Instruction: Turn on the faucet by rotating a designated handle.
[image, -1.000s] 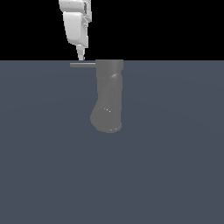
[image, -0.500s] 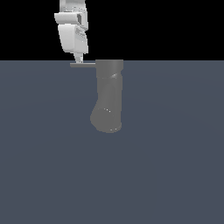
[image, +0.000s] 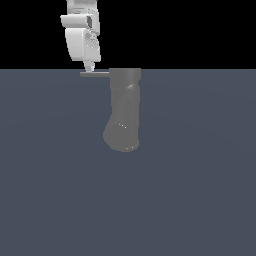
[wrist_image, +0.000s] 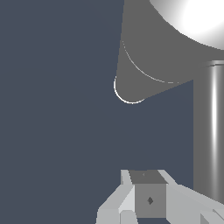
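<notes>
In the exterior view the grey faucet (image: 125, 112) stands upright in the middle, its rounded lower end bent toward the view's left. The thin handle (image: 95, 74) sticks out sideways from the top section toward that left. My white gripper (image: 89, 68) hangs straight above the handle's outer half, its fingers together and their tip just at the rod; nothing is clasped. In the wrist view the faucet (wrist_image: 153, 48) fills the upper part, the handle (wrist_image: 210, 131) runs beside my gripper (wrist_image: 148, 199), and the fingers look closed.
A flat dark blue-grey ground (image: 200, 190) spreads around the faucet. Above its far edge the background is black. Nothing else stands in view.
The gripper has come down a little and shifted toward the exterior view's left, ending with its tip at the handle. The handle and faucet look unmoved.
</notes>
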